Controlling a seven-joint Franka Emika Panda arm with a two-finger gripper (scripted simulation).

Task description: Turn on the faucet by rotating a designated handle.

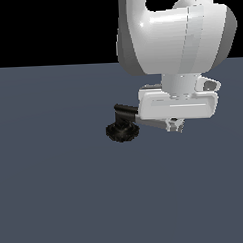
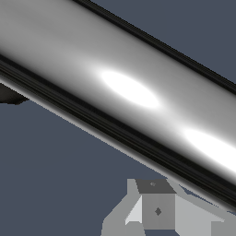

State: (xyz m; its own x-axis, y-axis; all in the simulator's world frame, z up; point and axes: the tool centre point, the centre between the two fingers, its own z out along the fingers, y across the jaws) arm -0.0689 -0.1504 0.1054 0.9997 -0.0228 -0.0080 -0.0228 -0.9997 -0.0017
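The faucet (image 1: 122, 132) stands on the floor on a black ribbed disc base, with a dark elbow stem (image 1: 124, 112) above it. Its handle (image 1: 149, 124), a glossy grey bar, runs from the elbow toward the exterior view's right, mostly hidden under my white hand. In the wrist view the handle (image 2: 129, 87) fills the picture as a broad shiny diagonal band. My gripper (image 1: 174, 125) sits at the bar's far end, its fingers (image 2: 156, 207) close together right beside the bar. The jaws are shut, with nothing between them.
A flat dark blue-grey floor (image 1: 56, 196) spreads all around the faucet. The large white arm (image 1: 175, 36) rises above the hand at the upper right of the exterior view. No other objects show.
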